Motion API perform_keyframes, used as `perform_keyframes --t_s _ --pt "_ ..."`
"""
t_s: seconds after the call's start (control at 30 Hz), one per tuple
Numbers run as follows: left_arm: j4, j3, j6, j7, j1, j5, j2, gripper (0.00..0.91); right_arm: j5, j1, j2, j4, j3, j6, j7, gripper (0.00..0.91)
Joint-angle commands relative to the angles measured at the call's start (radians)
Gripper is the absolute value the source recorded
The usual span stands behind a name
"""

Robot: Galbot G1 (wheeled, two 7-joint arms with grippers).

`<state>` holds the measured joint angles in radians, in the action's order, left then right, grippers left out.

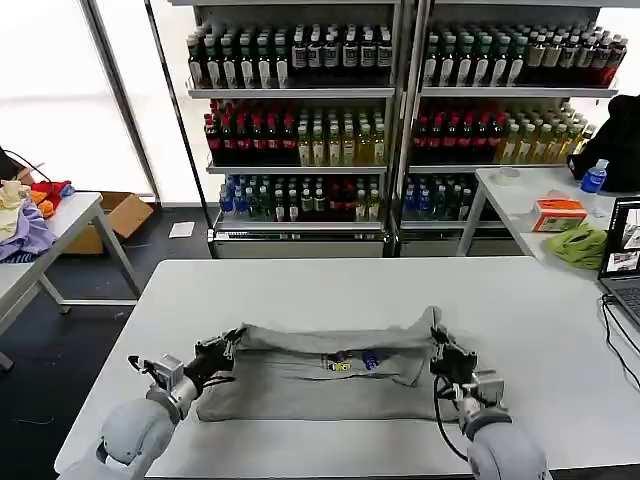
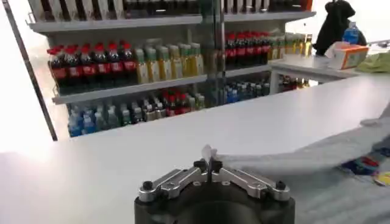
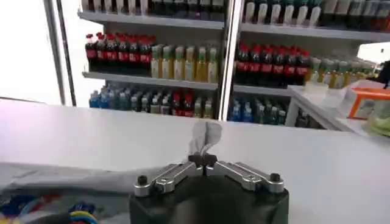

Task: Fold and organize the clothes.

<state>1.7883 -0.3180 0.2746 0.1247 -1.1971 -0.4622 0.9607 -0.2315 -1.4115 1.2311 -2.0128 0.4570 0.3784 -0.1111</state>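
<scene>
A light grey shirt (image 1: 320, 385) lies partly folded near the front of the white table (image 1: 330, 285), its small multicoloured print (image 1: 352, 362) facing up. My left gripper (image 1: 228, 347) is shut on the shirt's far left corner, and a tuft of grey cloth (image 2: 208, 151) pokes up between its tips (image 2: 208, 165). My right gripper (image 1: 440, 352) is shut on the far right corner, where bunched fabric (image 3: 205, 137) rises above the pinched tips (image 3: 203, 162). The held edge is lifted and stretched between both grippers, folded over the lower layer.
Behind the table stand shelves of bottled drinks (image 1: 300, 120). A side table (image 1: 540, 195) at right holds an orange box (image 1: 558, 214), a green cloth (image 1: 580, 245) and a laptop (image 1: 622, 262). Another table with clothes (image 1: 25, 225) is at left. Bare tabletop lies beyond the shirt.
</scene>
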Motion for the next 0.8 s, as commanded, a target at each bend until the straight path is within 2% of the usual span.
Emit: perform_keyframes --t_s 0.03,0.23,0.47,0.5,0.53,0.57,0.6,0.63,0.67,0.7,0.77,0.8 --pt "0.022 -0.032 0.001 0.007 -0.076 0.03 0.004 0.0 0.059 -0.149 0.018 -0.036 0.008 -0.05 -0.027 0.0" --pt "0.005 -0.053 0.008 0.015 -0.092 0.056 0.004 0.01 0.071 -0.143 0.015 -0.014 0.024 -0.053 -0.047 0.0" --pt "0.026 -0.061 0.009 0.025 -0.108 0.071 0.006 0.01 0.09 -0.145 0.015 -0.016 0.018 -0.053 -0.046 0.0" --pt "0.029 -0.06 0.01 0.025 -0.11 0.071 0.008 0.04 0.092 -0.144 0.016 -0.016 0.014 -0.052 -0.05 0.0" --pt "0.03 -0.059 0.01 0.025 -0.11 0.073 0.01 0.514 0.093 -0.144 0.016 -0.015 0.012 -0.049 -0.051 0.0" --pt "0.03 -0.059 0.01 0.025 -0.11 0.076 0.014 0.856 0.098 -0.144 0.017 -0.013 0.01 -0.048 -0.052 0.0" --pt "0.028 -0.057 0.007 0.025 -0.11 0.079 0.018 0.907 0.115 -0.144 0.018 -0.006 0.009 -0.049 -0.053 0.0" --pt "0.028 -0.057 0.006 0.028 -0.11 0.083 0.02 0.907 0.125 -0.144 0.018 -0.002 0.008 -0.049 -0.054 0.0" --pt "0.029 -0.058 0.005 0.03 -0.112 0.087 0.023 0.907 0.13 -0.144 0.018 0.006 0.007 -0.05 -0.055 0.181" --pt "0.031 -0.057 0.006 0.03 -0.115 0.088 0.025 0.907 0.134 -0.144 0.018 0.012 0.005 -0.05 -0.059 0.524" --pt "0.037 -0.057 0.008 0.027 -0.119 0.095 0.026 0.907 0.148 -0.144 0.019 0.024 0.002 -0.053 -0.064 0.584" --pt "0.042 -0.06 0.009 0.025 -0.121 0.095 0.026 0.907 0.149 -0.146 0.02 0.024 0.002 -0.054 -0.066 0.806"
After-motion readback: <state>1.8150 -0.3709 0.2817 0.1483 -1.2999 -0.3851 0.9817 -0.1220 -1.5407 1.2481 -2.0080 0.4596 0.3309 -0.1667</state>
